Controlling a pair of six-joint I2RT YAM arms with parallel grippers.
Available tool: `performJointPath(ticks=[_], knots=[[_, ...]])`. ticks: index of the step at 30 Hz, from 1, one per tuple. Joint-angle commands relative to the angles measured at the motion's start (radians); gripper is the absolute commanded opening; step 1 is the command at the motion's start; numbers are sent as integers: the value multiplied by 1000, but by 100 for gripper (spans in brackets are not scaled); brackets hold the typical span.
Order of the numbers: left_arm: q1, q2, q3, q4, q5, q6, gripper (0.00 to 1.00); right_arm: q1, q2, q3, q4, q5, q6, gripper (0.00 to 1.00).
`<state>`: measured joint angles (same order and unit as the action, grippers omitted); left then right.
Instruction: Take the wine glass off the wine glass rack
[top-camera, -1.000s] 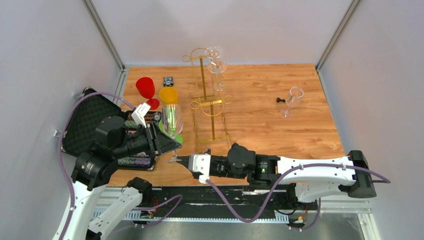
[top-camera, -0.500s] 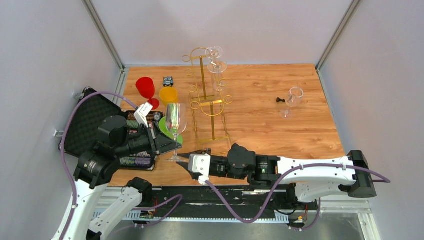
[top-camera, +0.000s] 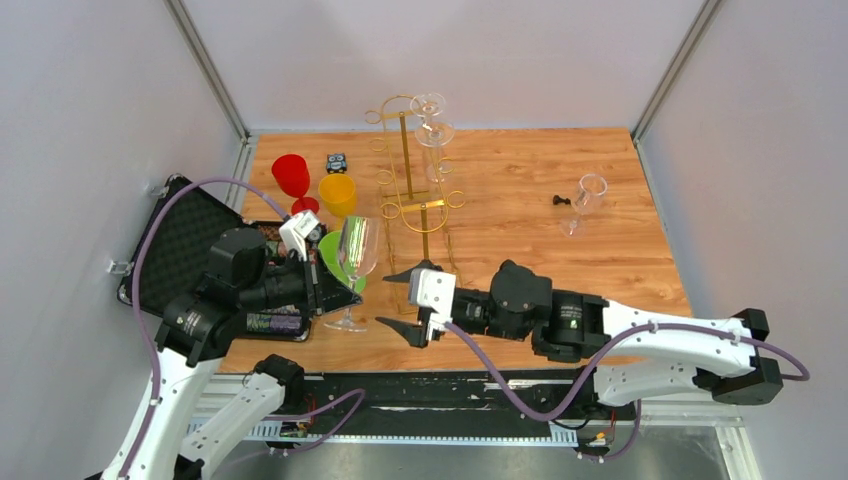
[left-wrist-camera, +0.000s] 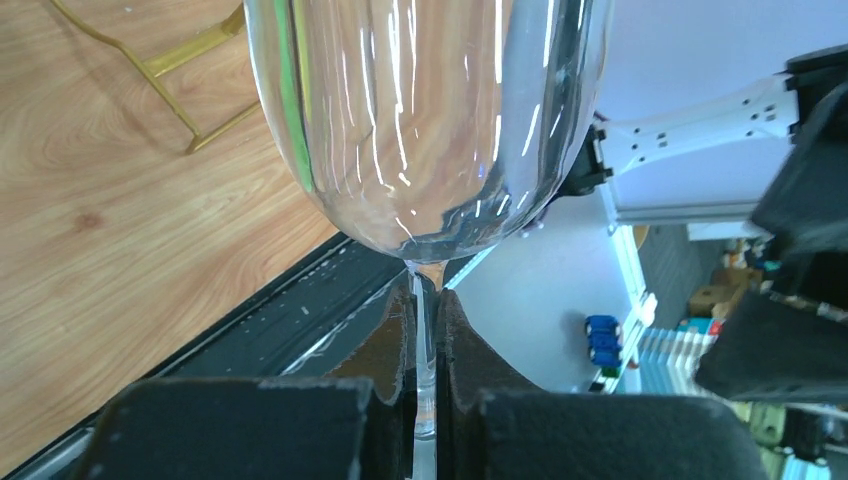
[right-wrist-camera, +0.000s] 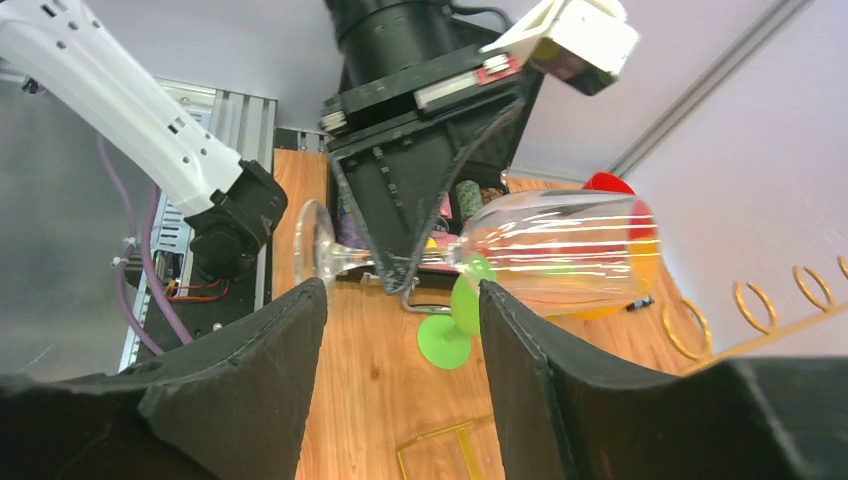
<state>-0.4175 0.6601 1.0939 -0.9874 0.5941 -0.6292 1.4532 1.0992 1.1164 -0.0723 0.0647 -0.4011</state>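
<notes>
Your wooden tabletop (top-camera: 520, 260) carries the wine glass rack (top-camera: 424, 208). Left of the rack you have a red cup (top-camera: 291, 176) and a yellow cup (top-camera: 338, 190), and well to its right a clear glass (top-camera: 589, 192).

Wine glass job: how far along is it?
Done: one wine glass is off the gold stand, tipped nearly level in the air near the front left of the table. In hand: the left gripper is shut on its stem; the right gripper is open beside it, holding nothing. Left: setting it down and letting go. A second glass hangs at the stand's top.
</notes>
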Motion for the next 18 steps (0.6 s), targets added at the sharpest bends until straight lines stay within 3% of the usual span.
performJointPath(ticks=[1,12,18], knots=[[-2,23,52,-16,55,170,0,-64,9,156,-232,-47,98,61],[-2,45,79,-94,87,411,0,-315,92,433,-578,-407,203,62],[-7,34,96,-108,152,477,0,-436,141,496,-645,-644,216,63]])
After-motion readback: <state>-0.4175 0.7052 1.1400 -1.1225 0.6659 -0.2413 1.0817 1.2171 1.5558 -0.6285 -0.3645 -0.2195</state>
